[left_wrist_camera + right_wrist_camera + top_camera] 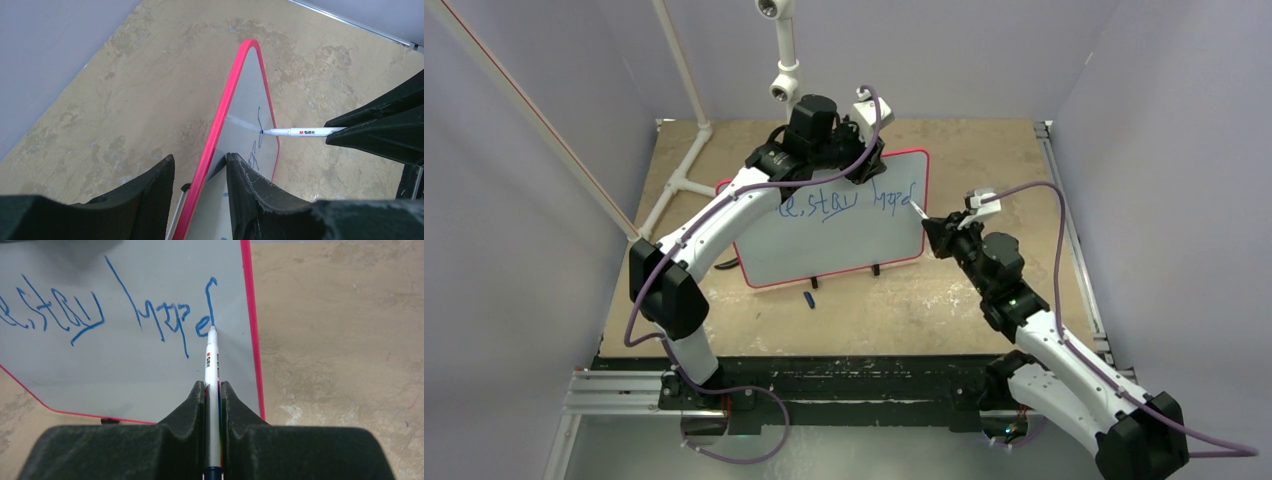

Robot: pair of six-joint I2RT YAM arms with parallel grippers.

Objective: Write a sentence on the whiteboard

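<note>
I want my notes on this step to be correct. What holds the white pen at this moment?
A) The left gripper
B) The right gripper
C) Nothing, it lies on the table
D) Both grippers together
B: the right gripper is shut on the pen, and the pen's tip rests on the whiteboard.
</note>
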